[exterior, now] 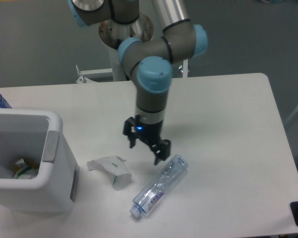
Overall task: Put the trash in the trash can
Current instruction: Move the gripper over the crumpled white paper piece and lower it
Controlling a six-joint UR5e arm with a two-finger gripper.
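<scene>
Gripper (146,148) above the trash
I see its jaws spread and empty, between cardboard scrap (109,170) and bottle (159,186).

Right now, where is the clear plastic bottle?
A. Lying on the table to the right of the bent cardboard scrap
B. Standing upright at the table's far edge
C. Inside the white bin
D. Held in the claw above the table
A: the bottle lies flat on the table, right of the cardboard scrap, while the open claw holds nothing and the bin sits further left.
</scene>
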